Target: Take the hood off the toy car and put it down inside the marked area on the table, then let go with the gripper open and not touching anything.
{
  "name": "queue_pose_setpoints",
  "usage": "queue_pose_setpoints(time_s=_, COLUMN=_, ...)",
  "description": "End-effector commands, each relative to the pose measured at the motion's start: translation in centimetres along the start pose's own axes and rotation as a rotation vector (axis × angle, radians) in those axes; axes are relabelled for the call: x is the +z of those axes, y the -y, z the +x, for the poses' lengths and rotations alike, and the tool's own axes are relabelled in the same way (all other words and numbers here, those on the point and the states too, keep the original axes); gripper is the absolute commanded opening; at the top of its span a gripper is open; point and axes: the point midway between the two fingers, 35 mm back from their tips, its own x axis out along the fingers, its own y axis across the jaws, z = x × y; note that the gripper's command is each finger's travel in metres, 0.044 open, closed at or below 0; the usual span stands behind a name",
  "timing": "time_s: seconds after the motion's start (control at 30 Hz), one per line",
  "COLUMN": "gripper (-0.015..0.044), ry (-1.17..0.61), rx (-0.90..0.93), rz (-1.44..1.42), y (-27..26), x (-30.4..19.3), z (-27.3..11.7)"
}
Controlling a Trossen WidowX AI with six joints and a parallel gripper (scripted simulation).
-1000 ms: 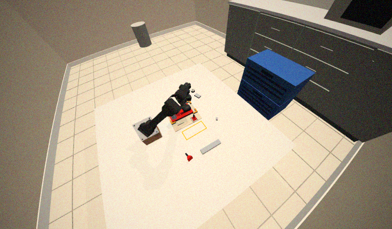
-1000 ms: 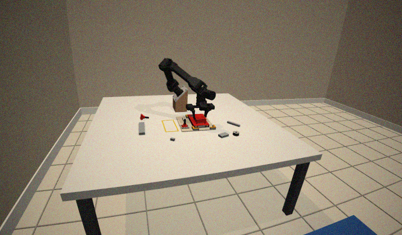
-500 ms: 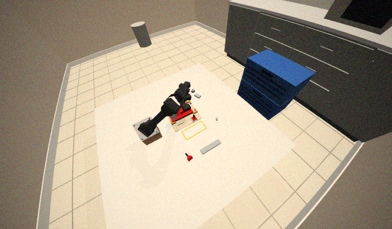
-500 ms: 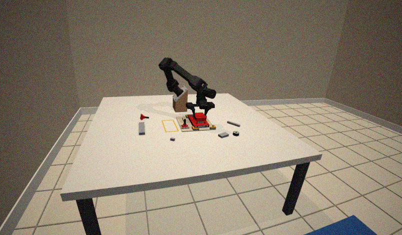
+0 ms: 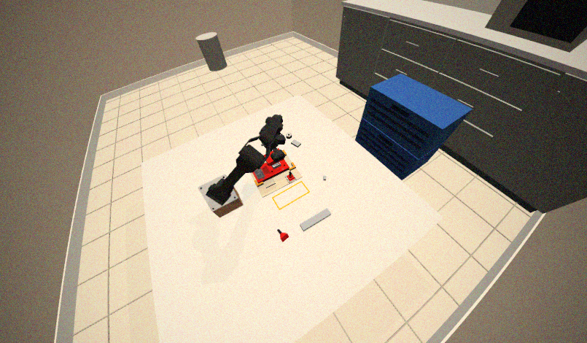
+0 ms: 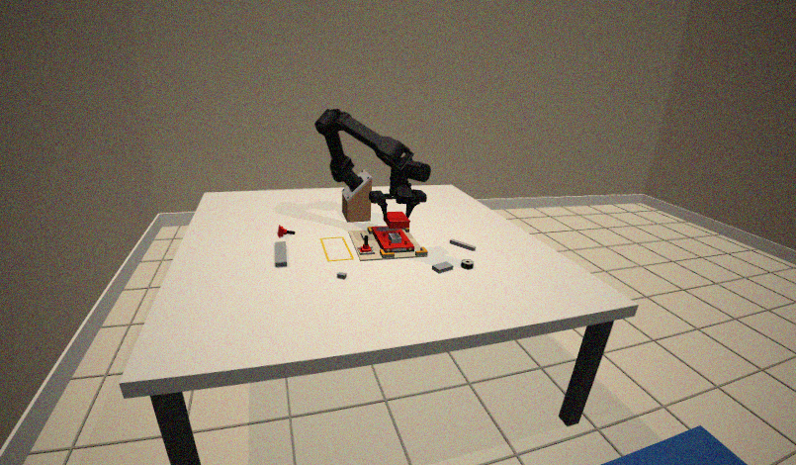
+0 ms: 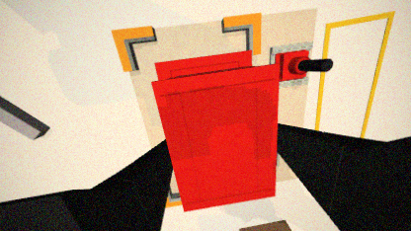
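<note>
The red hood [image 6: 398, 220] [image 7: 224, 163] is between the fingers of my gripper [image 6: 397, 218] [image 7: 219, 136], which is shut on its two sides. It hangs above the red toy car [image 5: 268, 171] [image 6: 404, 243] [image 7: 237, 58], with a gap between them in the exterior view. In the wrist view the hood covers most of the car. The car sits on a beige board [image 5: 280, 190] [image 7: 287, 30] with orange corner pieces. The marked area [image 5: 294, 200] [image 6: 340, 259] [image 7: 360, 20] is a yellow rectangle outline beside the board, with nothing inside it.
A red lever with a black stick [image 5: 290, 175] [image 6: 365, 247] [image 7: 291, 66] stands on the board beside the marked area. A grey bar [image 5: 315, 219] [image 6: 280, 253], a red cone-like piece [image 5: 284, 236] [image 6: 281, 232], a small grey block [image 5: 324, 178] [image 6: 341, 275] and a black wheel [image 6: 467, 263] lie around.
</note>
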Motion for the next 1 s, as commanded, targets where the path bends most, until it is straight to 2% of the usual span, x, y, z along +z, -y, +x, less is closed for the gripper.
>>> queue_pose_setpoints(time_s=0.0, gripper=0.0, ry=0.006, rx=0.009, rz=0.012, y=0.1, x=0.3, z=-1.0)
queue_pose_setpoints(time_s=0.97, gripper=0.0, ry=0.006, rx=0.015, rz=0.007, y=15.4, x=0.2, z=-0.9)
